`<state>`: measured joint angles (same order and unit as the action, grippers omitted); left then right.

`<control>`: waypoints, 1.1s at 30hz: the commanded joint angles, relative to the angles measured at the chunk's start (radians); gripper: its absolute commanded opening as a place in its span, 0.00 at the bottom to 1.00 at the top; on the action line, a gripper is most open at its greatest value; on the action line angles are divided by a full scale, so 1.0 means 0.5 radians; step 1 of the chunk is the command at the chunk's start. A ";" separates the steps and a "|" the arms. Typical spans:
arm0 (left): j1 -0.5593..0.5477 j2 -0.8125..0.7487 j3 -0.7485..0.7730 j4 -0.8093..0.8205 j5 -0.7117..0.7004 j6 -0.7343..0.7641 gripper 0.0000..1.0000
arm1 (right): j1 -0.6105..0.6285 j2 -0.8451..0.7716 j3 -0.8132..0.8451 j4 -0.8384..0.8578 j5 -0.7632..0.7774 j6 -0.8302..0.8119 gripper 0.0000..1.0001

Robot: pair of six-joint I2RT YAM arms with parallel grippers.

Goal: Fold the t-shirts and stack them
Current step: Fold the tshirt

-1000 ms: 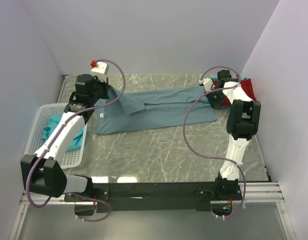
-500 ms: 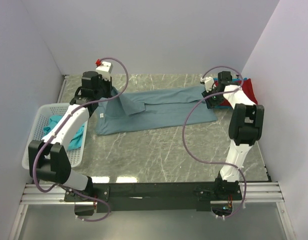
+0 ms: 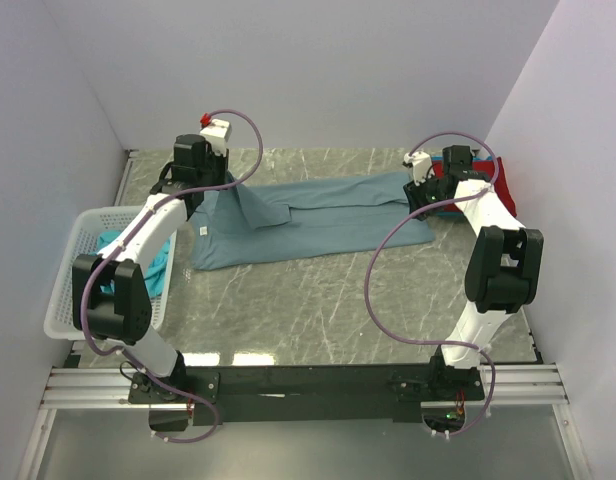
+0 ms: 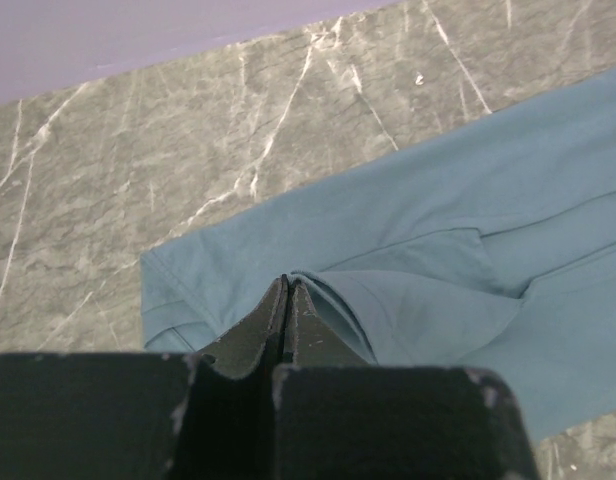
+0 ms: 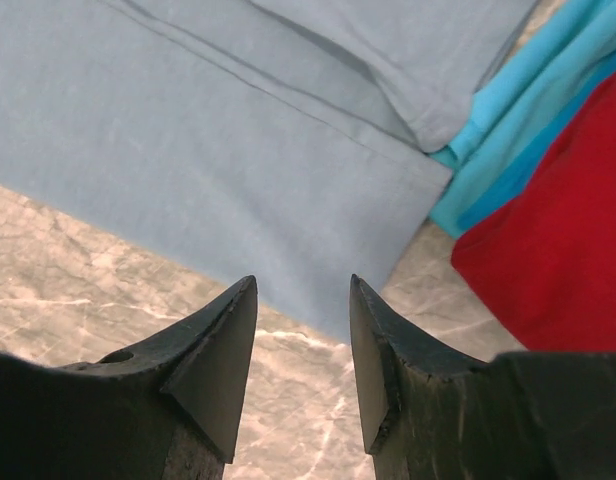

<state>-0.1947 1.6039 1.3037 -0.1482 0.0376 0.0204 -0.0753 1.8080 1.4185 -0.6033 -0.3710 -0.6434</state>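
Note:
The blue-grey t-shirt [image 3: 318, 222] lies spread along the back of the table [image 3: 328, 300]. My left gripper [image 3: 220, 187] is shut on a fold near the shirt's left end, and the fabric rises in a small tent to the fingertips [image 4: 287, 282]. My right gripper [image 3: 426, 196] hangs open just above the shirt's right edge [image 5: 188, 130], with nothing between its fingers [image 5: 302, 287]. A red t-shirt [image 5: 558, 240] lies on a teal t-shirt [image 5: 528, 110] right beside that edge, in the back right corner [image 3: 498, 175].
A white basket [image 3: 78, 290] at the left edge holds another teal t-shirt [image 3: 113, 245]. Purple walls close off the back and both sides. A black rail [image 3: 308, 382] runs along the near edge.
My right gripper has opened and let go of the shirt's right edge. My left arm has swung its elbow inward while keeping its pinch on the fabric.

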 commanded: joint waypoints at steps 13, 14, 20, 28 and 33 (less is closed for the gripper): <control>0.012 0.262 0.439 -0.053 -0.066 0.116 0.01 | 0.006 -0.054 -0.042 0.044 -0.096 0.020 0.50; 0.015 0.292 0.457 -0.062 -0.069 0.122 0.01 | 0.010 -0.054 -0.042 0.047 -0.099 0.020 0.50; 0.015 0.403 0.522 -0.078 -0.066 0.125 0.01 | 0.010 -0.054 -0.042 0.041 -0.111 0.020 0.50; 0.046 0.642 0.657 -0.124 -0.063 0.116 0.01 | 0.010 -0.060 -0.051 0.035 -0.123 0.014 0.50; 0.086 0.854 0.715 -0.124 -0.060 0.079 0.01 | 0.010 -0.072 -0.054 0.032 -0.154 0.017 0.51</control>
<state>-0.1658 1.9930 1.6127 -0.2085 0.0177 0.0662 -0.0753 1.8080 1.3979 -0.5980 -0.4183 -0.6434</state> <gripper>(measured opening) 0.012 0.505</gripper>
